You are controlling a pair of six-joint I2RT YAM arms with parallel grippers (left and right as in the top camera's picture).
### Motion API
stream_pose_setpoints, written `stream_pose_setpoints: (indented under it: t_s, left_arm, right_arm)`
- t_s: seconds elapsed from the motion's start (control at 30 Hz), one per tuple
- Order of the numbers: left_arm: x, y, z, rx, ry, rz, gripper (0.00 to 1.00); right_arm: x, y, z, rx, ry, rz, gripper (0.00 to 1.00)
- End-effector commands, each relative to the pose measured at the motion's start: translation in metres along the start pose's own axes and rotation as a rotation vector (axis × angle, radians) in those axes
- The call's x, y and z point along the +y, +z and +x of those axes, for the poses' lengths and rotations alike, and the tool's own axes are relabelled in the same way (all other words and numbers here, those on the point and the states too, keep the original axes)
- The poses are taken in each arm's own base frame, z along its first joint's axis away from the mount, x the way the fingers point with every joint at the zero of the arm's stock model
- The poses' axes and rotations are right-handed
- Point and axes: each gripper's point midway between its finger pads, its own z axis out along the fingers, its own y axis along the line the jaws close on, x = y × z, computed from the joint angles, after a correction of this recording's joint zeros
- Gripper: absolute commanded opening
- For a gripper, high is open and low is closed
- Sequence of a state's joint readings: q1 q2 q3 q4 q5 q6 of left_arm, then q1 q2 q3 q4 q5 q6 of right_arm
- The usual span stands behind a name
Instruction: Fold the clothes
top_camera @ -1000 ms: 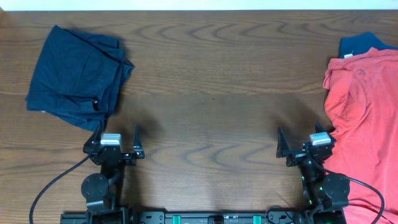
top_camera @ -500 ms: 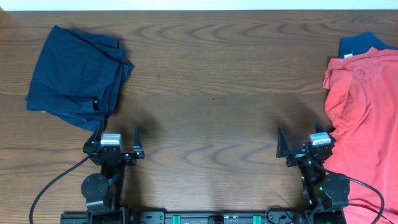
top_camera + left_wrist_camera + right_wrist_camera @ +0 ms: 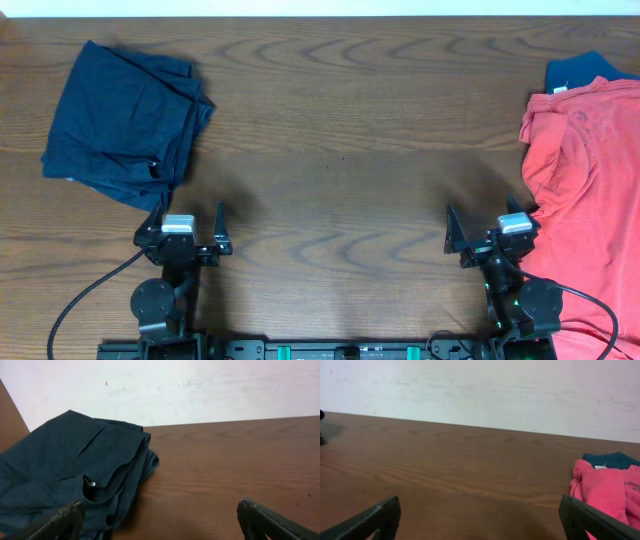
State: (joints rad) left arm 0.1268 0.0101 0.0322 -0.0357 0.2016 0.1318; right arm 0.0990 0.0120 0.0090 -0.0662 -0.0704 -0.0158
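Two grippers at near worktop edge, jaws apart, empty: left gripper, right gripper. Target coral T-shirt lies just right of right gripper, long axis near-to-far; right arm nearer. Second item, navy garment, ahead-left of left gripper.

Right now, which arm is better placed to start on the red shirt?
Right. The red shirt lies at the right edge of the table, close beside the open right gripper. The left gripper, also open, sits on the far side by the dark navy garment.
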Motion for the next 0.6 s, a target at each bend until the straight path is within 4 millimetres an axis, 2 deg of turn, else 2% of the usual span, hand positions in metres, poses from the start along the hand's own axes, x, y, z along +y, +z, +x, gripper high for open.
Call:
stream_pose_setpoints:
  t_s: [0.0, 0.57]
  left_arm:
    - [-0.0011, 0.002, 0.015, 0.033, 0.002, 0.003, 0.98]
    - [-0.0011, 0.002, 0.0151, 0.034, 0.002, 0.003, 0.98]
  right_arm:
    - [-0.002, -0.0001, 0.0006, -0.001, -0.015, 0.009, 0.99]
    - [-0.002, -0.0002, 0.0005, -0.002, -0.015, 0.009, 0.99]
